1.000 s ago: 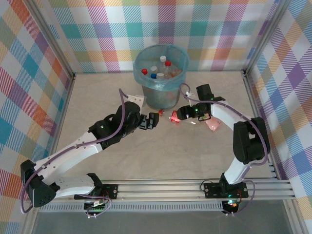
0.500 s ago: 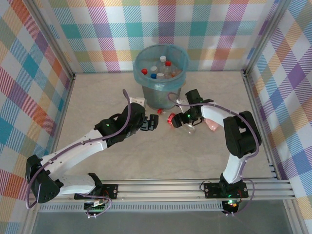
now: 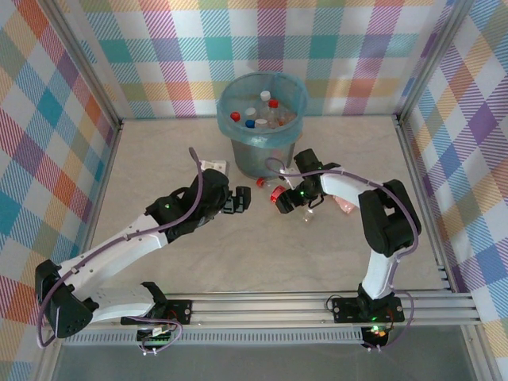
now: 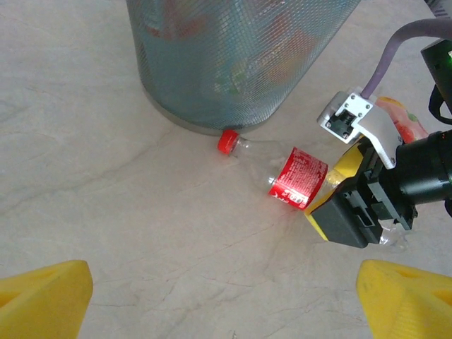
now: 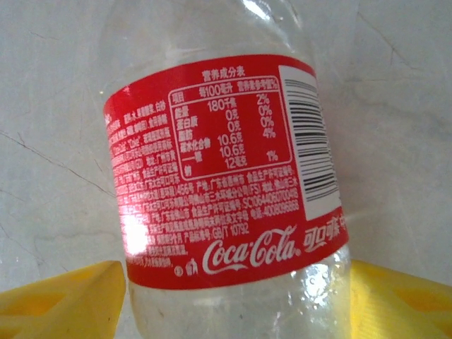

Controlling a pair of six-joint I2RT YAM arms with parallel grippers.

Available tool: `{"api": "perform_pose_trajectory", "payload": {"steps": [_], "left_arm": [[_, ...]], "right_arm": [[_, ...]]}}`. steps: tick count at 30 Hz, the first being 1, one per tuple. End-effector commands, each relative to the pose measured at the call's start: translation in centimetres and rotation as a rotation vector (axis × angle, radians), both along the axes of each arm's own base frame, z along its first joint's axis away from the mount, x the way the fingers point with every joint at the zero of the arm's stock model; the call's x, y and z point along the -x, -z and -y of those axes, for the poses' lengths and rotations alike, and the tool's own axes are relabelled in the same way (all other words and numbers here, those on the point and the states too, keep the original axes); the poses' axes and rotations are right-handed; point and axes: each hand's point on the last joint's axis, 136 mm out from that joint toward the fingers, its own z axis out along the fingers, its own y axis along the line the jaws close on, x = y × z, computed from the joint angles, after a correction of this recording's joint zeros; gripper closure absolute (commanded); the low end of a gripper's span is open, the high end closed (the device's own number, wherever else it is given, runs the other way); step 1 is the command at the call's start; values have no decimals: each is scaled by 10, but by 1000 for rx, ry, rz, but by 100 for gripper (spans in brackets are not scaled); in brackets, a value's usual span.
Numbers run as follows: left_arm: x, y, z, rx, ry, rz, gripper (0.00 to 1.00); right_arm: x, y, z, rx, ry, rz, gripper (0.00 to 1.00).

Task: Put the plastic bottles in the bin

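Note:
A clear plastic bottle with a red label [image 5: 219,169] lies on the table, its red cap [image 4: 226,141] against the foot of the bin [image 4: 233,63]. My right gripper [image 3: 286,198] is still open around its lower body, a yellow pad [image 5: 63,304] to each side. My left gripper [image 4: 224,300] hovers open just left of it [image 3: 238,200], with bare table between its fingertips [image 4: 42,296]. The grey bin with the blue bag over its rim [image 3: 225,101] holds several bottles [image 3: 255,117] with red, blue and white caps.
A pink-labelled bottle [image 3: 347,204] lies on the table to the right, behind the right forearm. Plaid walls and metal rails enclose the table on three sides. The right arm's black body and cable [image 4: 417,169] cross close to the left gripper.
The right gripper has come down over the red-labelled bottle. The left gripper has drawn back slightly to the left.

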Motion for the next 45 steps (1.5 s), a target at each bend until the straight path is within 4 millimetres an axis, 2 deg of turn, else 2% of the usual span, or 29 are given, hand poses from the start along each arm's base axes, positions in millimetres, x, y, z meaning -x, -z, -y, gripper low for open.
{"api": "perform_pose_trajectory", "payload": {"steps": [1,7,13,18,25,28,31,34,39,43,45], "left_arm": [[2,-3,-15,6,-45,4,4],[4,-4,-24,5,-62,7,4],[5,-3,-31,1,-80,9,4],[3,-7,-40,-18,-111,23,4],[2,-21,-54,-31,-150,60,4],[6,-35,-65,-27,-173,101,4],[12,-56,-77,-9,-194,161,5],[22,-81,-93,25,-219,228,6],[43,-130,-119,129,-252,347,7],[53,-159,-121,226,-224,414,8],[53,-168,-112,259,-184,419,8]], "right_arm": [[-2,0,-4,18,-29,-5,23],[0,4,-6,40,-43,-10,25],[6,7,-9,68,-52,-10,31],[15,5,-18,81,-52,-15,41],[38,-19,-42,56,-88,17,45],[51,-43,-62,4,-107,46,46],[61,-79,-84,-74,-148,91,46],[65,-128,-101,-182,-166,149,48],[58,-213,-113,-325,-180,293,49],[55,-275,-123,-420,-224,406,49],[49,-304,-125,-442,-239,485,49]]}}
